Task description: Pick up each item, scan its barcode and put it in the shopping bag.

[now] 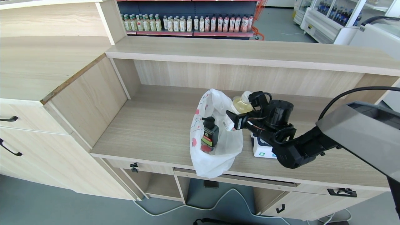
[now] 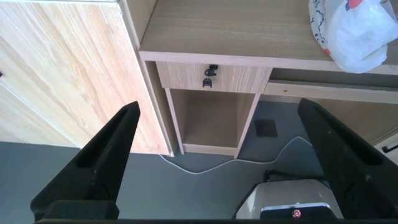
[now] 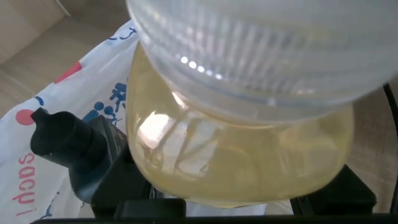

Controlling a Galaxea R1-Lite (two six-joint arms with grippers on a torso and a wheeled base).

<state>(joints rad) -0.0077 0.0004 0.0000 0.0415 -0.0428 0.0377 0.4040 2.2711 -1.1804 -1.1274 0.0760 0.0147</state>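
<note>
A white shopping bag (image 1: 215, 150) with red print stands open on the wooden counter (image 1: 150, 131). Inside it stands a black pump bottle (image 1: 210, 133), also visible past the drink as the pump bottle (image 3: 68, 146). My right gripper (image 1: 247, 112) is shut on a bottle of pale yellow drink (image 1: 241, 104) with a white cap, held over the bag's right rim. Up close, the yellow bottle (image 3: 249, 143) sits right in front of the right wrist camera, above the bag (image 3: 74, 99). My left gripper (image 2: 214, 155) hangs open above counter height, with nothing between its fingers (image 2: 106, 162).
A white scanner unit (image 1: 262, 147) sits on the counter right of the bag, partly hidden by my right arm. A raised back ledge (image 1: 250, 53) and a side panel at left wall in the counter. Below are drawers (image 2: 211, 76) and a cable on the grey floor.
</note>
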